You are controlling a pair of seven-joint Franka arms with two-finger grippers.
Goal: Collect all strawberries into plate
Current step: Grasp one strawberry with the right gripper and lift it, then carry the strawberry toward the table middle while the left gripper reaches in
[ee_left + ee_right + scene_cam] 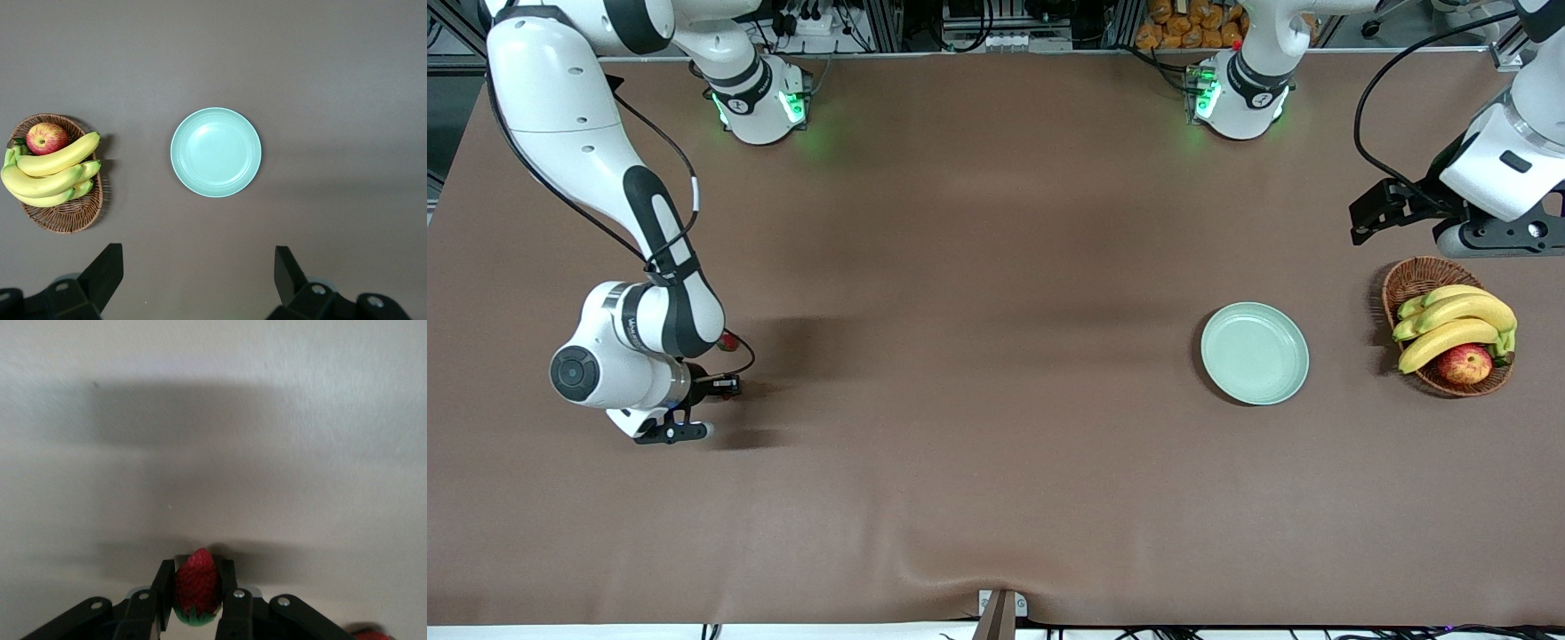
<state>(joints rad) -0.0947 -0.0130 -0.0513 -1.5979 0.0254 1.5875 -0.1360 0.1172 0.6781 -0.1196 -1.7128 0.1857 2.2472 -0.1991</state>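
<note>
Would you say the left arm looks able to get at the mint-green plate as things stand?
Probably yes. The left gripper hangs open above the table near the basket, and the plate lies empty beside that basket with nothing over it. The right gripper is shut on a strawberry at the right arm's end.

A brown cloth (978,356) covered the table, with a wrinkle at the edge nearest the front camera. A wicker basket (1412,277) sat at the left arm's end of the table. In it lay a bunch of yellow bananas (1454,324) with greenish tips, and a red apple (1464,364) rested against them at the part of the basket nearest the front camera.
</note>
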